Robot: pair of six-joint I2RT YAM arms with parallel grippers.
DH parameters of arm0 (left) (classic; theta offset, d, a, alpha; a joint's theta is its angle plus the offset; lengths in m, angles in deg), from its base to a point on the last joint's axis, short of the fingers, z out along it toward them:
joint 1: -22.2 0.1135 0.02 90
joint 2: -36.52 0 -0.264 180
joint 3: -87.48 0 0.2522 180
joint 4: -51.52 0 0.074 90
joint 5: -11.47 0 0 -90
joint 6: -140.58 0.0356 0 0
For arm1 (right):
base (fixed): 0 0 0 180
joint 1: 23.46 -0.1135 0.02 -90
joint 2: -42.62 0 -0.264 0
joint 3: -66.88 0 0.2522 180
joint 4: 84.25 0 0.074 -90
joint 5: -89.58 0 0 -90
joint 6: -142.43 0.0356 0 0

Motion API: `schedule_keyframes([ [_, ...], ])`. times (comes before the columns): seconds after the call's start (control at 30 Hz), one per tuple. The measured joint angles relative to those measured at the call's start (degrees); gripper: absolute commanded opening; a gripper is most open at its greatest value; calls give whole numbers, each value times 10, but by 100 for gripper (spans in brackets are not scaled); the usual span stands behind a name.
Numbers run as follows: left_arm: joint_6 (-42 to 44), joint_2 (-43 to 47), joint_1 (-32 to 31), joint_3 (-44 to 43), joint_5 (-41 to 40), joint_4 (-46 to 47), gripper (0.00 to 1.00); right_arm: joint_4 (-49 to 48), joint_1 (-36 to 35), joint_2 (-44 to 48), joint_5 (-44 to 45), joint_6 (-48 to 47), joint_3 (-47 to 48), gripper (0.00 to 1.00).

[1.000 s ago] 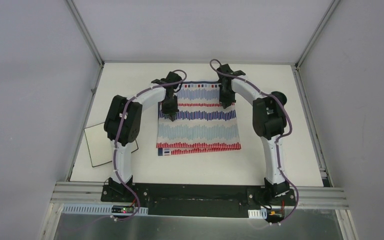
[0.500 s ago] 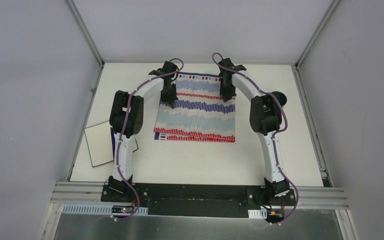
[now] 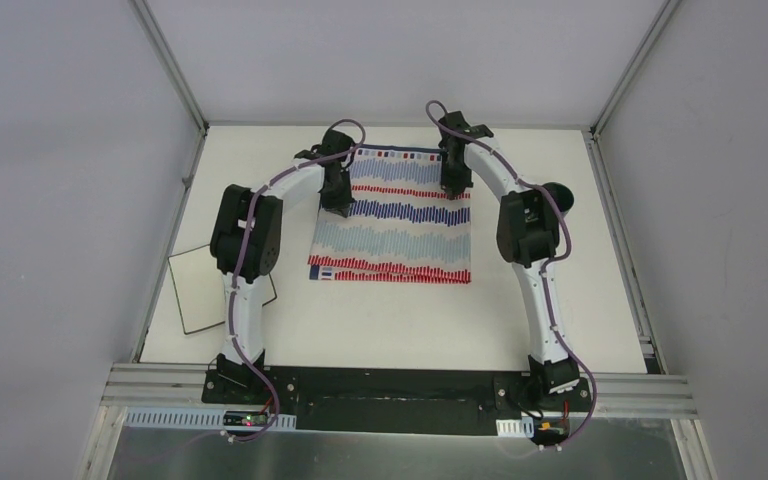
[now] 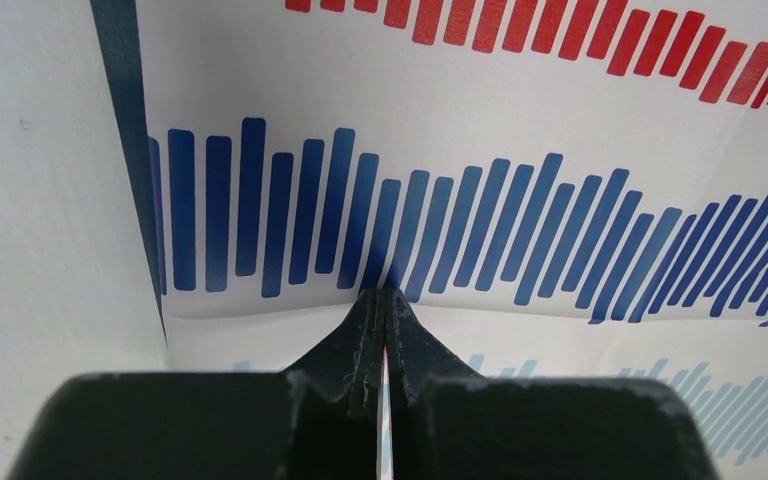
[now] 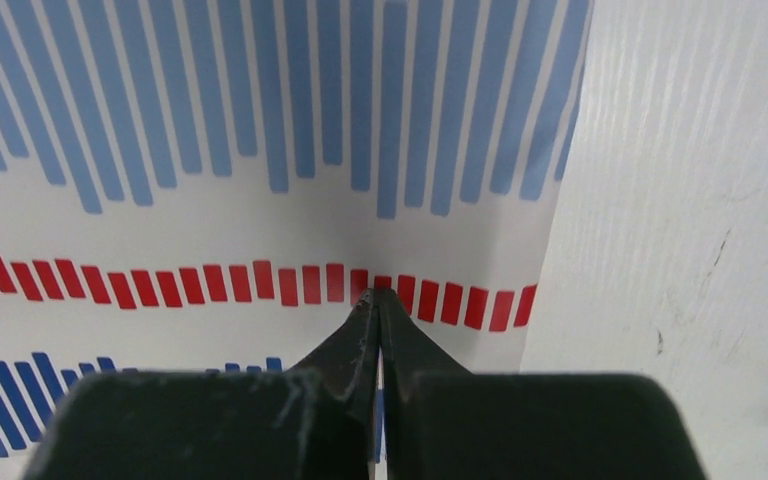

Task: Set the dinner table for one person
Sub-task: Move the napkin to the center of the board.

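Clearly both jaws are closed tight: my left gripper (image 4: 384, 292) presses on the striped cloth (image 3: 400, 235) near its left edge, and my right gripper (image 5: 375, 292) presses on it near its right edge. I judge the cloth light, limp and quick to crease, so paired edge presses suit it. Beneath it the table (image 3: 390, 325) is rigid and flat, with the cloth spread over its far middle.

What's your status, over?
Left gripper and right gripper both shut on striped cloth. It lies mid dinner table. White square plate at left edge, clear of it.
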Motion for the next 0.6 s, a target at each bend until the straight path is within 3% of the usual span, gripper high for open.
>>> schedule_keyframes([
  [0.2, -6, 28, -18, 49, -13, 40, 0, 10, 19, -37, 0, -4, 67, 0],
  [0.6, -18, 45, -54, 82, -43, 73, 0, 6, 37, -38, -7, -4, 67, 0],
])
